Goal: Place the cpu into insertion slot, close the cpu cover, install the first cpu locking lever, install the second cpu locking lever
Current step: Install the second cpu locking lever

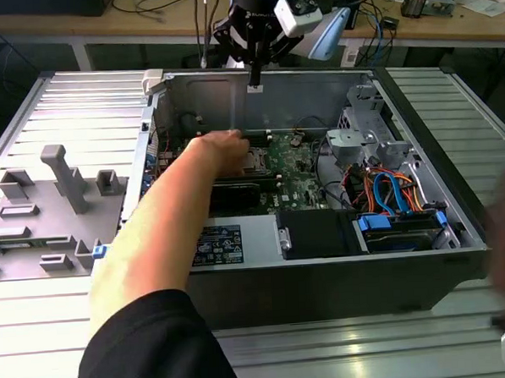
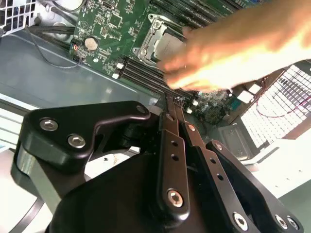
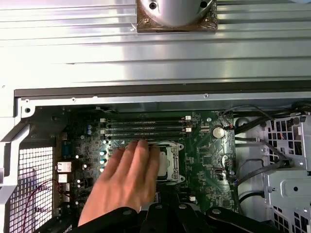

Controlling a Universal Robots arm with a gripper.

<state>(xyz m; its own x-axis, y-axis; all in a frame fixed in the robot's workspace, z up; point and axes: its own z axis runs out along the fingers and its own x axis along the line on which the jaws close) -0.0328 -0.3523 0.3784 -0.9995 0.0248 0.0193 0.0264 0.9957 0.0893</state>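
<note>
Gripper: the gripper (image 1: 253,79) hangs above the open computer case (image 1: 368,284), near its back wall.
Fingers: the fingers (image 2: 171,136) are pressed together at the tips and carry nothing.
Cpu: the cpu (image 2: 165,46) lies well beyond the fingertips on the green circuit board (image 2: 104,29). It appears seated in the insertion slot (image 3: 181,162), just past the memory slots (image 2: 146,75).
Hand: a person's hand (image 2: 228,53) reaches in between the fingertips and the chip and covers part of it.
Cpu cover: a shiny frame rims the chip; I cannot tell whether this is the cpu cover (image 2: 154,25) lowered.
Handling: the chip is probably light, thin and stiff, with a smooth metal top that would slip. Its underside contacts are likely fragile. It is best taken by two opposite edges, held level and never forced.
</note>
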